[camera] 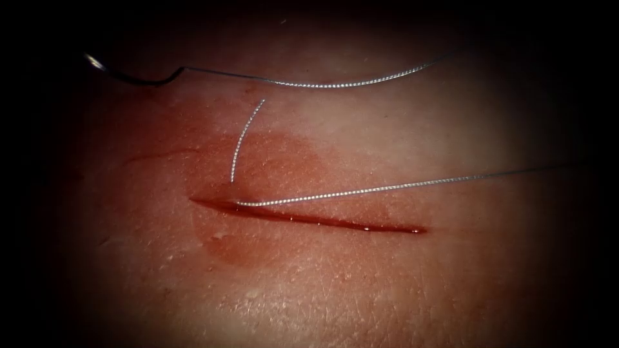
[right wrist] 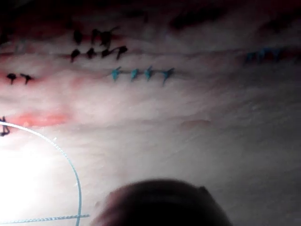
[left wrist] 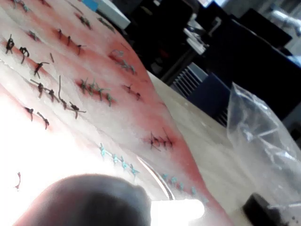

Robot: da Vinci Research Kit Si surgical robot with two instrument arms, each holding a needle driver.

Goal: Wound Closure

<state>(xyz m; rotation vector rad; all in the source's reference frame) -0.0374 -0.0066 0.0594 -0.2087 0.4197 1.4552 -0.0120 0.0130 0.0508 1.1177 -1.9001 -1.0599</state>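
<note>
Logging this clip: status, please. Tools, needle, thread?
Thread leaves the cut's left end, running right; short tail stands above it. Second strand crosses the tissue beyond. Needle: upper left; tools: unsighted.

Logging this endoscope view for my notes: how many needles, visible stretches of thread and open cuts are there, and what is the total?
Needle, lying on the tissue: 1
Stretches of thread: 3
Open cut: 1
Total: 5
</note>
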